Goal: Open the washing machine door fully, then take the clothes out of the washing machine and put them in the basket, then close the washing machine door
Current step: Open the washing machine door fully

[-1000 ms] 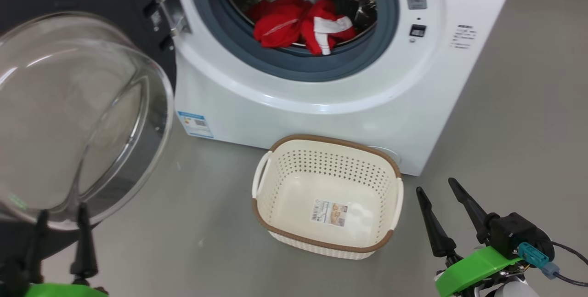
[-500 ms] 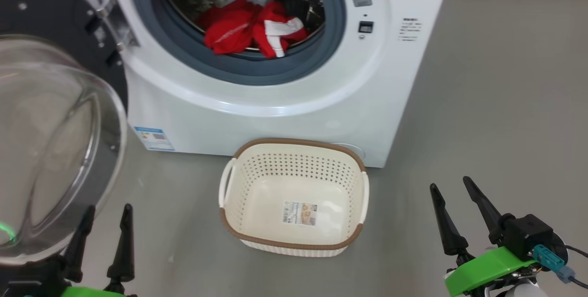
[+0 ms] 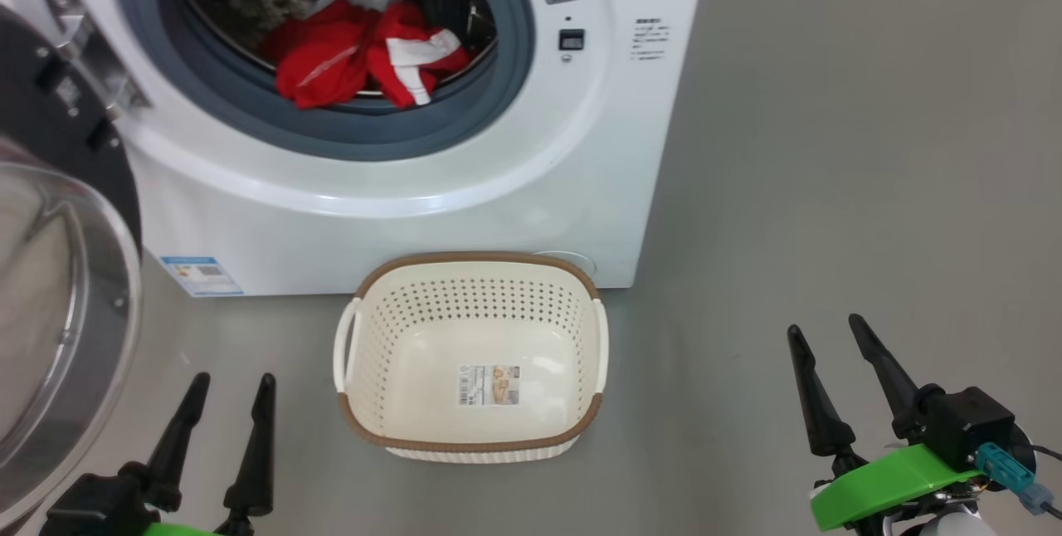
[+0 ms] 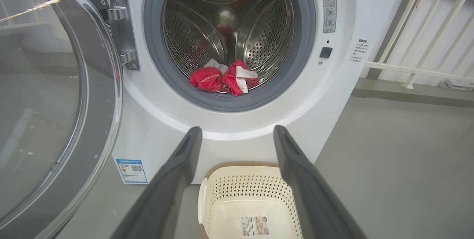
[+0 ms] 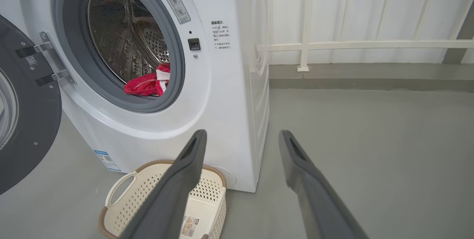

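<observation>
— While the door [image 3: 50, 270] is hanging swung out at the left of the machine [image 3: 398, 204], where are the clothes lying?

— The clothes [image 3: 348, 59] are lying inside the drum [image 4: 229, 20], bunched at its front lip just behind the grey gasket [image 3: 348, 138]. Red pieces with white trim are making up most of the heap, and a pale grey-white piece is poking up behind them.

— And the basket?

— The basket [image 3: 473, 258] is sitting upright on the floor [image 3: 830, 146] just in front of the machine, below the opening, with its far rim close to the white front panel. A sticker [image 3: 489, 384] is showing on its bare bottom.

— What are the grippers doing?

— The left gripper [image 3: 234, 382] is hovering low at the left, near the door's glass bowl, with its fingers spread apart and gripping nothing. The right gripper [image 3: 825, 327] is hovering at the right over bare floor, well apart from the basket, with its fingers likewise spread and holding nothing.

— How are they pointing?

— In the left wrist view, the fingers are aiming at the machine's front, with the basket's rim showing between them. In the right wrist view, they are framing the machine's right corner and the floor, and a white railing [image 5: 351, 44] is running along the wall behind.
</observation>
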